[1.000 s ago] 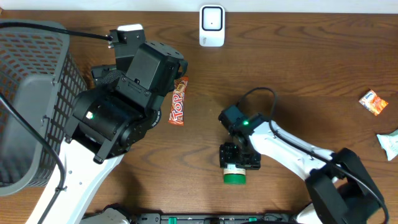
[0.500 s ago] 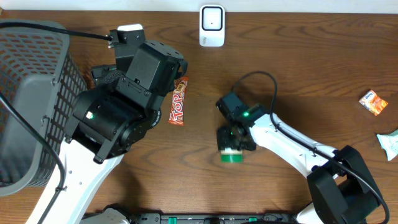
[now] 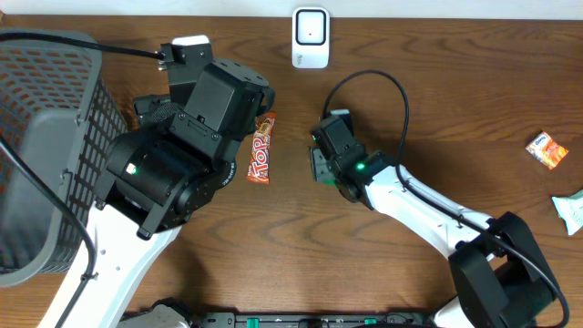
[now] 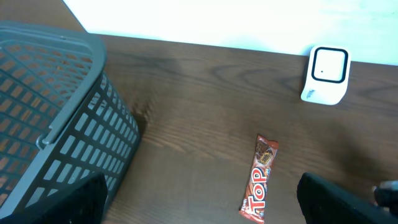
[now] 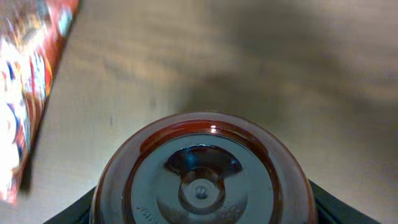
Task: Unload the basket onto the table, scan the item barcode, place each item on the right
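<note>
The right pincer [image 3: 319,166] is clamped on a round jar [image 5: 202,180]. Its wrist view looks straight onto the jar's reddish-brown base, with a dark finger at either lower corner. The jar is held off the worktop [image 3: 437,91], just beside the Top candy bar [image 3: 261,148] and on the near side of the white barcode scanner [image 3: 311,37], with bare wood between jar and scanner. The left pincer [image 4: 199,208] is spread wide with nothing between its fingers, parked by the mesh basket [image 4: 56,124].

The likeliest failure is a scan that never registers. No label or barcode shows in any view, so I cannot tell which face carries it. It may sit under a finger or point away from the scanner's window. A smooth round wall can also turn or slide in a two-finger hold if the wrist tilts sharply, and that would drop the jar. A low sweep toward the scanner could also nudge the candy bar, which lies close to the path.

The count is one jar, one scanner, one candy bar, one basket and two arms. There are also two small packets at the right edge, one orange [image 3: 547,150] and one pale [image 3: 572,211].
</note>
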Robot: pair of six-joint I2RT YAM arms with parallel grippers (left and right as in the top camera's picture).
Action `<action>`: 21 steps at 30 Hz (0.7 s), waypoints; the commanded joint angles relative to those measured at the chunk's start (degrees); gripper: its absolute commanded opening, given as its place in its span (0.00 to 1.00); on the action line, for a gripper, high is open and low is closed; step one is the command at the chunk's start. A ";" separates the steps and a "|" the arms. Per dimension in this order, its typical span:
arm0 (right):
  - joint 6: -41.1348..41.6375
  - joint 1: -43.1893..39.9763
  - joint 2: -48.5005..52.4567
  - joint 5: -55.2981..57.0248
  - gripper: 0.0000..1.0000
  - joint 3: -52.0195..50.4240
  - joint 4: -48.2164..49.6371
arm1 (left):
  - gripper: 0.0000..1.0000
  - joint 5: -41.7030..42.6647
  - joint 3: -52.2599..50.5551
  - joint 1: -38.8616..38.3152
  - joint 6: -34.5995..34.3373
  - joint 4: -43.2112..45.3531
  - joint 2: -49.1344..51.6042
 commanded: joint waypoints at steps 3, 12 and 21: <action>-2.43 -0.70 4.90 8.66 0.67 -2.23 6.91 | 0.98 -0.87 0.46 0.17 0.33 -0.07 -0.04; -2.38 -0.94 11.41 8.68 0.88 -2.27 12.46 | 0.98 -0.87 0.46 0.17 0.33 -0.07 -0.04; -3.32 -1.11 1.97 8.63 0.99 -2.27 9.27 | 0.98 -0.87 0.46 0.17 0.33 -0.07 -0.04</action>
